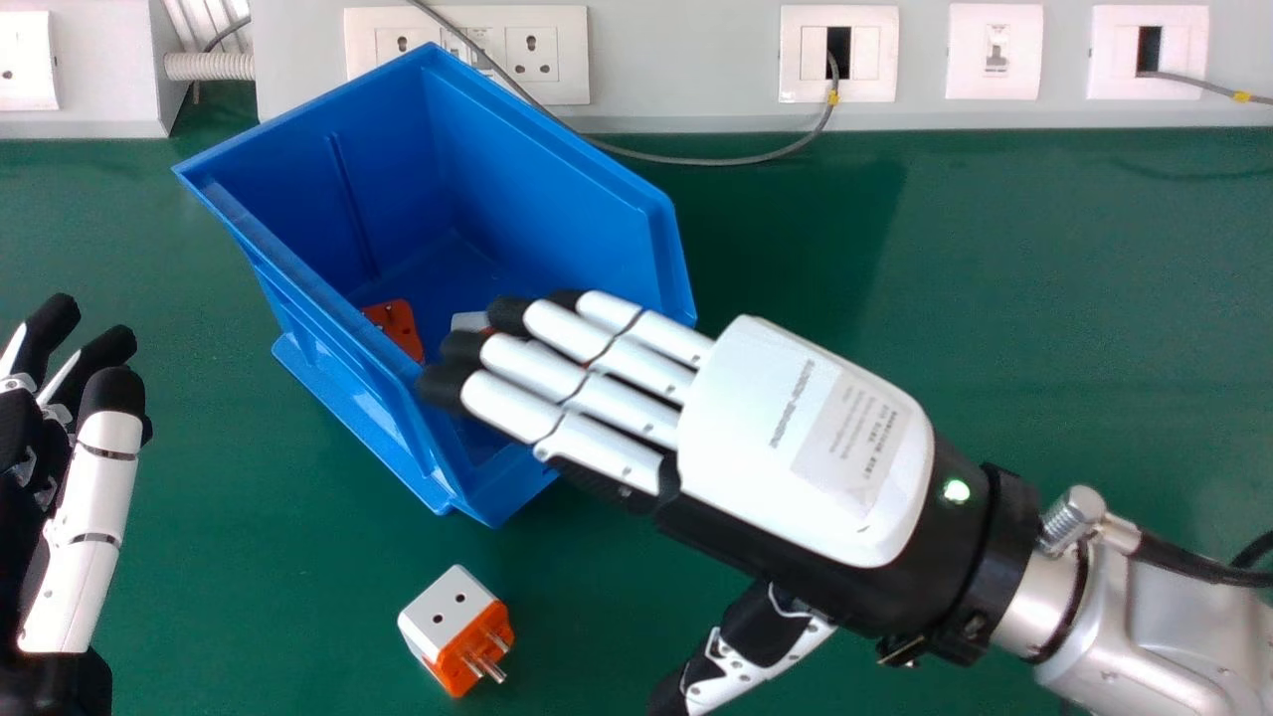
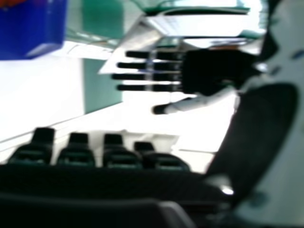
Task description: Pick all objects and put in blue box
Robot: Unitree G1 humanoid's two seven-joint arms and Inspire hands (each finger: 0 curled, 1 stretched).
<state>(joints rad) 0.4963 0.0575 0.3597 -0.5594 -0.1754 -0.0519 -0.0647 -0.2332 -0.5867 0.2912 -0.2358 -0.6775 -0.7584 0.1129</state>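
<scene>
White-and-orange plug adapter (image 1: pixel 455 630) is what you have left to pick: it lies on the green surface (image 1: pixel 1044 328), on your side of the box and apart from it, its metal pins (image 1: pixel 485 662) facing your right. Expect it to be light, stiff and boxy, with smooth plastic sides that could slip or twist in a loose hold. Take it across two opposite flat sides of the body, thumb against fingers, and keep off the pins, which would give you a poor, uneven hold. The blue storage bin (image 1: pixel 338 199) stands beyond it, open at the top, with an orange-red piece (image 1: pixel 395 326) and a whitish piece (image 1: pixel 469 321) inside, the latter partly covered by your fingers. Your right hand (image 1: pixel 806 438) is over the bin's near right side, fingers straight and close together, thumb out away from them; you can't see its palm from the head, but nothing looks pinched. Your left hand (image 1: pixel 85 507) is at the head view's left edge, fingers loosely extended.
</scene>
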